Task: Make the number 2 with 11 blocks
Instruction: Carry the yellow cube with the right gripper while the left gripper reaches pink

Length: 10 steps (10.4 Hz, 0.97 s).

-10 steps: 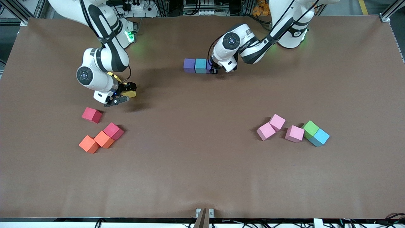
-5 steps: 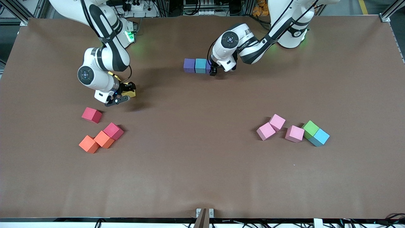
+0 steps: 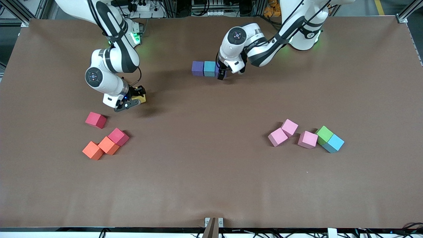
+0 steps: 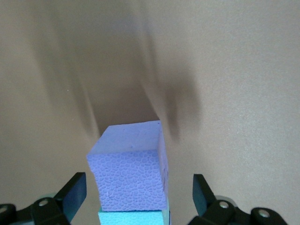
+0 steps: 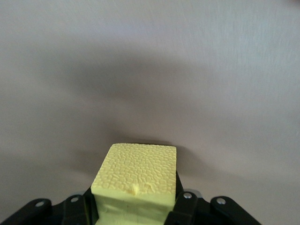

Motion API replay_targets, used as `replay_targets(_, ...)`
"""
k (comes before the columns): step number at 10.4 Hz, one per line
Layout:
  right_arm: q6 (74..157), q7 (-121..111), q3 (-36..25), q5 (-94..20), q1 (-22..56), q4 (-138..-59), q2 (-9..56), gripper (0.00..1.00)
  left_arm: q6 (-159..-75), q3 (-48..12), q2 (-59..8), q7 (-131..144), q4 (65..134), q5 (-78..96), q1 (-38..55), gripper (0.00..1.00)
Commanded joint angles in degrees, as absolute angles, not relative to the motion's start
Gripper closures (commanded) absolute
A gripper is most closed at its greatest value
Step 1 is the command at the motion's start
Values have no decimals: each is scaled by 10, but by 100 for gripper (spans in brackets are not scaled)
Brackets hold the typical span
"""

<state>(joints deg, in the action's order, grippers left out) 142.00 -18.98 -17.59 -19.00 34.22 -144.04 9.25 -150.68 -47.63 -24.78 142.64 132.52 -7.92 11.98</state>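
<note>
The right gripper (image 3: 134, 98) has its jaws pinching the yellow block (image 5: 136, 182) by two opposite faces, holding it above bare bench (image 3: 211, 185) toward the right arm's end, over a spot between that arm's base and the loose red blocks.

The left gripper (image 3: 222, 71) hangs with its jaws spread wide, one finger on either side of the purple block (image 4: 133, 168) without touching it. That block sits at the end of a short row near the middle of the bench's edge along the robots' bases: a purple block (image 3: 197, 68), then a teal block (image 3: 209, 68) touching it, then the straddled purple one, mostly hidden by the gripper in the front view. In the left wrist view the teal block's edge shows flush against the purple one.

Toward the right arm's end, closer to the front camera, lies a crimson block (image 3: 96, 119) on its own, and just past it a cluster: a second crimson block (image 3: 118, 136) touching an orange block (image 3: 108, 145), which touches another orange block (image 3: 92, 150).

Toward the left arm's end lie two pink blocks (image 3: 283, 132) touching at a corner, a third pink block (image 3: 307, 139) just beside them, and next to that a green block (image 3: 324, 134) against a sky-blue block (image 3: 334, 143).
</note>
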Motion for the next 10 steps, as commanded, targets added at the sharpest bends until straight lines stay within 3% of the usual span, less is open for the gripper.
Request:
replay_targets(1,1417,-136,-153,-198,348,-1420,76,86,-1478,-483,-208,1436,1324,-103,111,0)
replay_targets(6,1426,133,-28,-198,374,-1359,87,86,-1334,-512,-202,1236,1201,-125,42,0)
replay_targets(10,1430,339,-24,-196,473,-1267,150,86,-1326,-499,-202,992,1163,-124,-38,0)
